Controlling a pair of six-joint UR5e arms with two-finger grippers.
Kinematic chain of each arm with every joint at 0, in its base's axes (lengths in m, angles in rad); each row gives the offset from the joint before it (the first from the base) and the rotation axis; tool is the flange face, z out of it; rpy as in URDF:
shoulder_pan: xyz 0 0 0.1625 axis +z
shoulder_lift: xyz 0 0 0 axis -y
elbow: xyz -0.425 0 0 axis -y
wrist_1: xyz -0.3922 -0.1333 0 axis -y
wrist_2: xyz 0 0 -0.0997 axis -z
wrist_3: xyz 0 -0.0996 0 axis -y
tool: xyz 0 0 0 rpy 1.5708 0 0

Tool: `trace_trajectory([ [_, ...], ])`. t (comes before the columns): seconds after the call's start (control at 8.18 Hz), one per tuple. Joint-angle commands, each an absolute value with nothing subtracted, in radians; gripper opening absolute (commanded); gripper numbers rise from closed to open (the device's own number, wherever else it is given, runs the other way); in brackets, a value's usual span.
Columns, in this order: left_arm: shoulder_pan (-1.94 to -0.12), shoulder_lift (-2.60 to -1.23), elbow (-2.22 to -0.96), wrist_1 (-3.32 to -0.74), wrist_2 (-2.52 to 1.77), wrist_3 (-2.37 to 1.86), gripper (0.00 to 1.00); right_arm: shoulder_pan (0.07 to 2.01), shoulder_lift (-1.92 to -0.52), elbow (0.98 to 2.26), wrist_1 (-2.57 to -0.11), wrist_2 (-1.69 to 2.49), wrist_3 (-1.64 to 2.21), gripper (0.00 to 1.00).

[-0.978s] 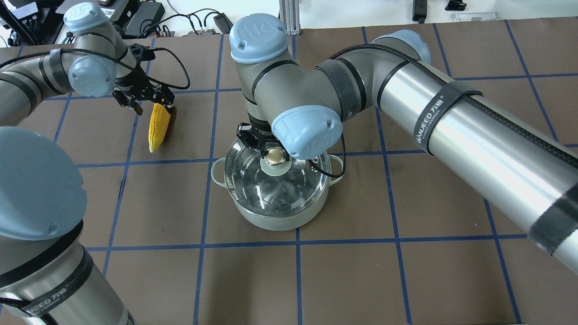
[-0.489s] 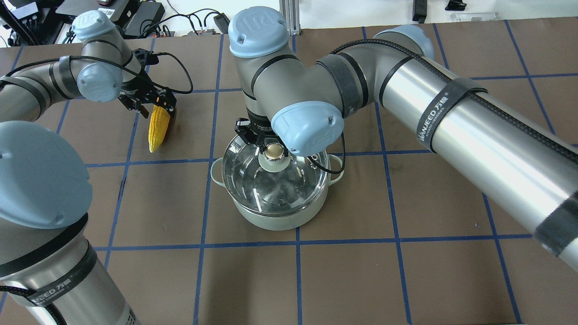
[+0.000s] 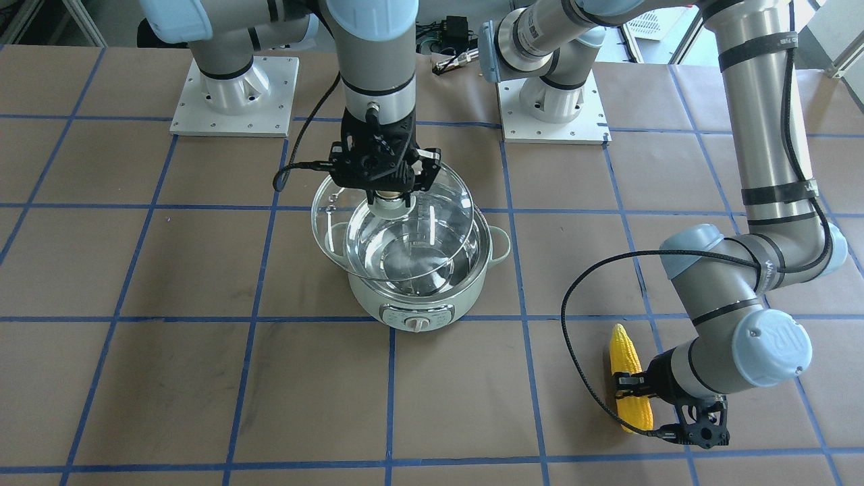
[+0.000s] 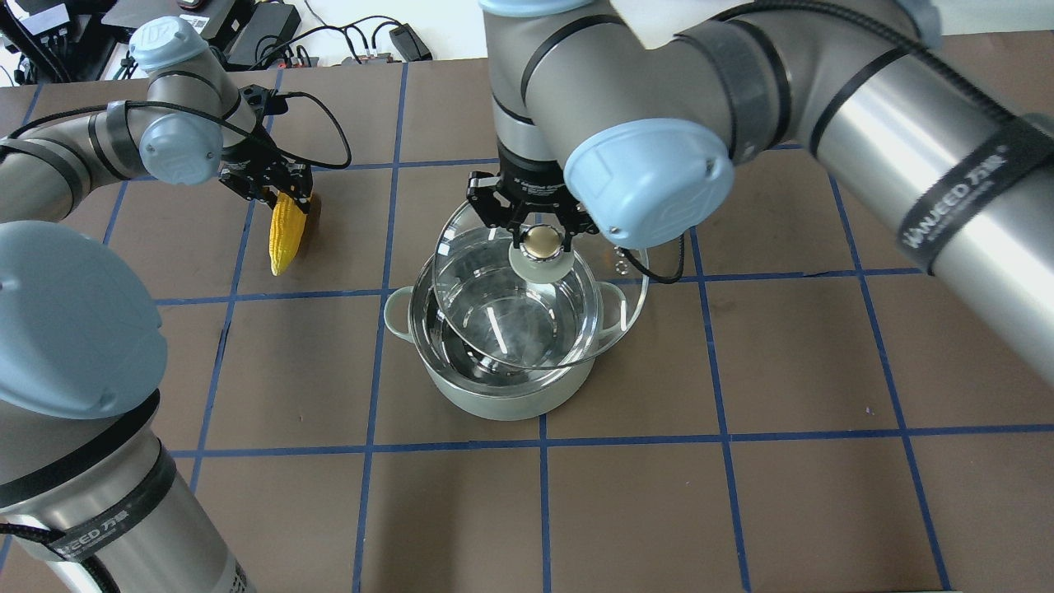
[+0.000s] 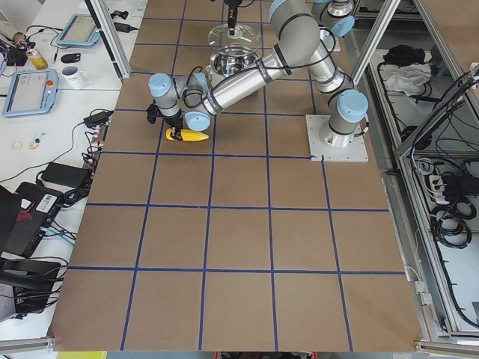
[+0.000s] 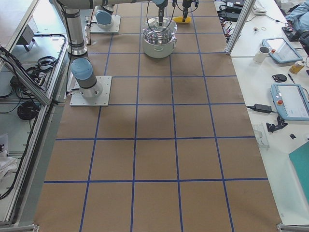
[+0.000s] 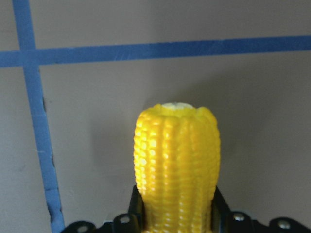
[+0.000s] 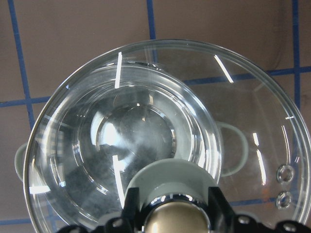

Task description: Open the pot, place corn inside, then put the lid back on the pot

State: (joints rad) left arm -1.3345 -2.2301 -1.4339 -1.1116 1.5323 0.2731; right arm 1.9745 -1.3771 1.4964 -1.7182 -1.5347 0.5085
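Observation:
The mint-green pot (image 4: 494, 399) stands mid-table, its steel inside showing (image 3: 412, 300). My right gripper (image 4: 541, 239) is shut on the gold knob of the glass lid (image 4: 494, 309) and holds it tilted above the pot, offset toward the far right of the rim. The front view shows the lid (image 3: 391, 236) lifted under that gripper (image 3: 388, 196). The yellow corn (image 4: 284, 235) is low over the table to the pot's left. My left gripper (image 4: 288, 198) is shut on its middle, as the left wrist view shows (image 7: 177, 213). I cannot tell if the corn touches the table.
The brown table (image 4: 741, 494) carries a grid of blue tape lines. Cables and boxes (image 4: 272, 33) lie past its far edge. Both arm base plates (image 3: 233, 101) sit on the near side of the pot. My right arm's elbow (image 4: 650, 181) hangs over the pot's far right side.
My right gripper has lifted the lid off the pot and carried it up and to the right. My left gripper has stayed at the corn's middle with little movement.

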Motion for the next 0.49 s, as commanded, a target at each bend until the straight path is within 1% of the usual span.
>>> trace_trajectory([
  [0.0,-1.335,-2.156,-1.424,-1.194,1.548,0.256,0.0,1.854,-1.498,1.496,-1.588,-1.546,0.347,0.37],
  [0.24,-1.335,-2.033,-1.425,-1.261,1.552,0.172,0.0,1.751,-1.567,1.496,-1.51,-1.572,0.237,0.37],
  [0.37,-1.347,-1.993,-1.425,-1.302,1.546,0.144,0.0,1.696,-1.6,1.494,-1.467,-1.583,0.159,0.37],
])
